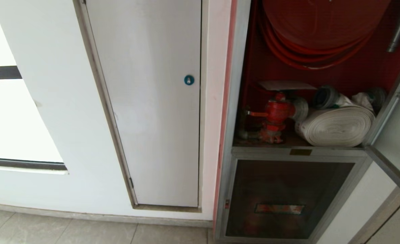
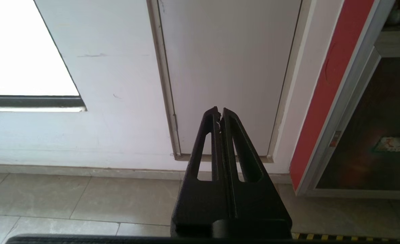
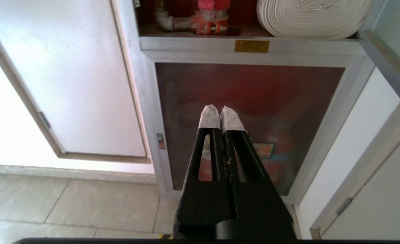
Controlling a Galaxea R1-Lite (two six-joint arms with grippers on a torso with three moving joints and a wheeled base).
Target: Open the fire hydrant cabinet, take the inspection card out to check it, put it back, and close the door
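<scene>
The tall silver metal-framed fire hydrant cabinet (image 1: pixel 235 101) stands open, its glass door (image 1: pixel 394 142) swung right; the thin whitish inspection card (image 1: pixel 286 85) lies atop the red valve (image 1: pixel 276 113); both black grippers, left (image 2: pixel 219 112) and right (image 3: pixel 218 110), are closed empty

A corridor of a public or office building. A fire hydrant cabinet (image 1: pixel 240 101) with hose reel (image 1: pixel 321 23) is recessed in a white wall (image 1: pixel 50 118) above a tiled floor (image 1: pixel 84 230).

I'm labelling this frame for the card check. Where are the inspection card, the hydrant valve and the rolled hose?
inspection card (image 1: pixel 287 85), head view, middle of the pale sheet above the valve.
hydrant valve (image 1: pixel 277 110), head view, its red body.
rolled hose (image 1: pixel 338 126), head view, flat face of the white coil.
</scene>
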